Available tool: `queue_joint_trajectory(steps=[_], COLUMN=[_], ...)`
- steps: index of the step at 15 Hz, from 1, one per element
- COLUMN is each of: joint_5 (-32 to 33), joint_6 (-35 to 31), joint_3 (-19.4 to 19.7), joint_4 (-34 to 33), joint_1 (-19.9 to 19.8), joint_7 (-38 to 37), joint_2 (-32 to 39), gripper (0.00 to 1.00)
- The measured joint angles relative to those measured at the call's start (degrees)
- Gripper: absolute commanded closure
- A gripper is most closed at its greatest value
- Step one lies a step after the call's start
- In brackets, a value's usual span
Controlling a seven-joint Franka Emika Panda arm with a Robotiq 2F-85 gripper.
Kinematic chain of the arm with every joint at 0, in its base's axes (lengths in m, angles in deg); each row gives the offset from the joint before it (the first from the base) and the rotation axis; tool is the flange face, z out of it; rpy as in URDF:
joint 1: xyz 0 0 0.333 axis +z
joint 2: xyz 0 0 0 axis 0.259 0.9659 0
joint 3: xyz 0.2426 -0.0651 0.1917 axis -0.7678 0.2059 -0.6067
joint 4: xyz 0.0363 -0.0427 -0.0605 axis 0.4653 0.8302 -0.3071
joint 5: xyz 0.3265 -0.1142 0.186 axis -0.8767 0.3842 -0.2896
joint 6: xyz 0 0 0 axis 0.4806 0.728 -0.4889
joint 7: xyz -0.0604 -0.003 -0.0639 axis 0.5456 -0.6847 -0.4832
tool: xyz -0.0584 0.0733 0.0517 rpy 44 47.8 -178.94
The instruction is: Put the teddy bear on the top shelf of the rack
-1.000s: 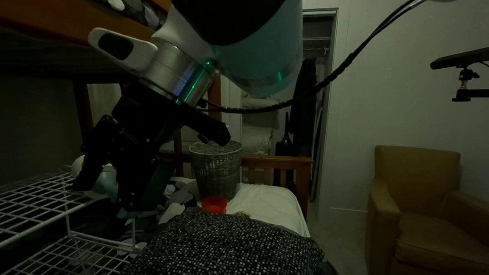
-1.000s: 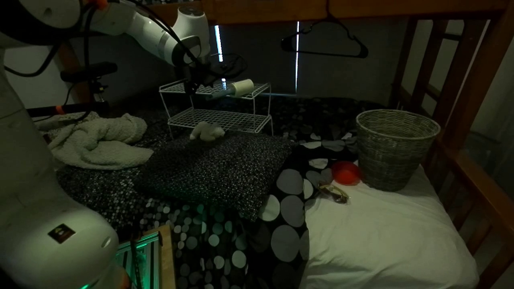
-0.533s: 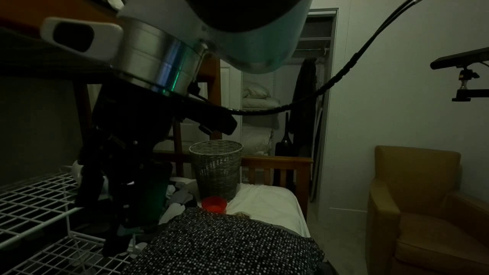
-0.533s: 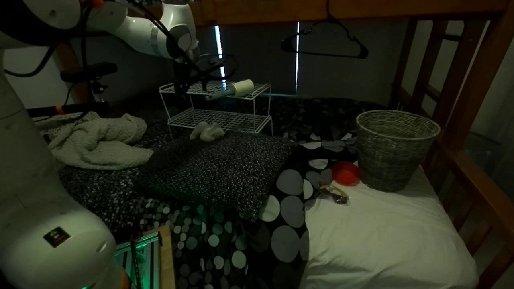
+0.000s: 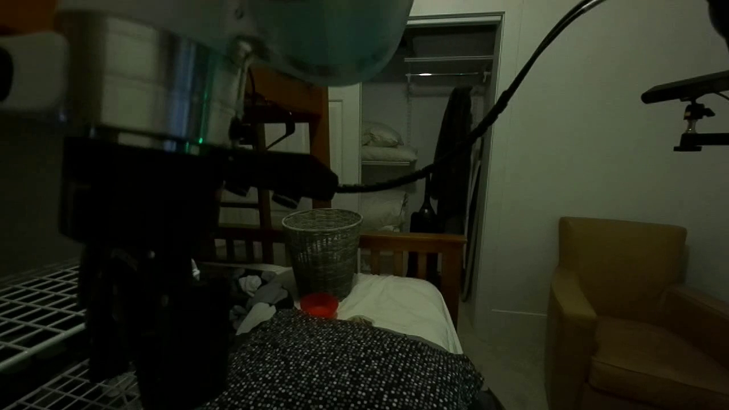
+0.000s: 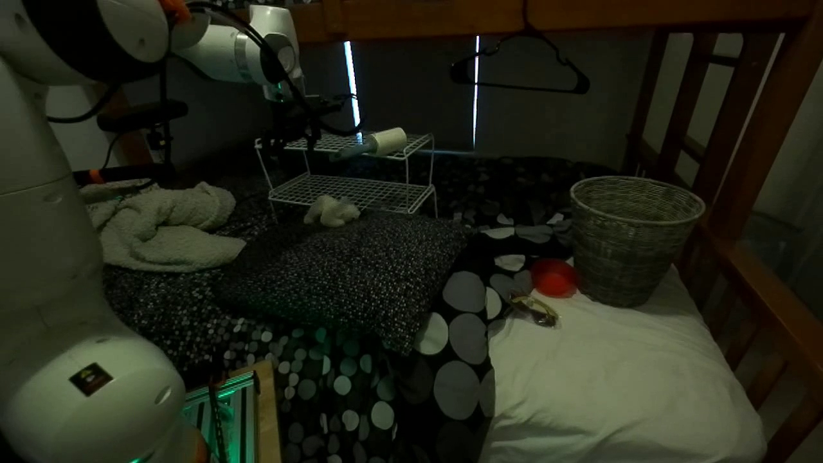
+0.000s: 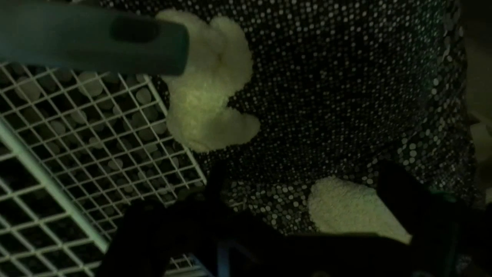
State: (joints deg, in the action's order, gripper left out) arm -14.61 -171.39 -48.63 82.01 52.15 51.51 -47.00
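Observation:
The teddy bear (image 6: 331, 211) is a small cream plush lying on the dark dotted cushion (image 6: 360, 270), in front of the rack (image 6: 350, 185). In the wrist view the bear (image 7: 207, 115) lies beside the lower grid shelf, partly covered by a roller's handle. In an exterior view my arm hides the bear, and the rack (image 5: 34, 310) stands at the left edge. My gripper (image 7: 303, 169) is open and empty, its fingers wide apart with only bedding and blanket between them. In an exterior view the gripper (image 6: 291, 146) hangs at the left end of the top shelf, pointing down.
A lint roller (image 6: 386, 140) lies on the top shelf; its blue-grey handle (image 7: 96, 42) juts over the edge. A cream blanket (image 6: 167, 228) lies left of the cushion. A wicker basket (image 6: 630, 251), red bowl (image 6: 554, 278) and glasses (image 6: 537, 310) are at right. A hanger (image 6: 521, 83) hangs above.
My gripper has swung from tilted to pointing down. It has moved away from the roller toward the rack's left end and lowered a little. The bear and rack have not moved.

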Motion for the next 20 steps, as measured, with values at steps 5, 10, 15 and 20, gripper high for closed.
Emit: queue_joint_trajectory(steps=[5, 10, 15, 20], joint_5=[9.9, 11.9, 19.4, 22.5], joint_6=[-0.7, -0.8, -0.8, -1.9], joint_3=[-1.1, -1.1, -1.1, -1.1], joint_4=[-3.6, -4.8, -4.5, -3.7], joint_1=[1.5, 1.9, 3.2, 5.1], joint_7=[-6.7, -8.1, -14.3, -17.2], joint_2=[8.3, 9.5, 10.0, 11.3], gripper=[0.0, 0.0, 0.0, 0.0])
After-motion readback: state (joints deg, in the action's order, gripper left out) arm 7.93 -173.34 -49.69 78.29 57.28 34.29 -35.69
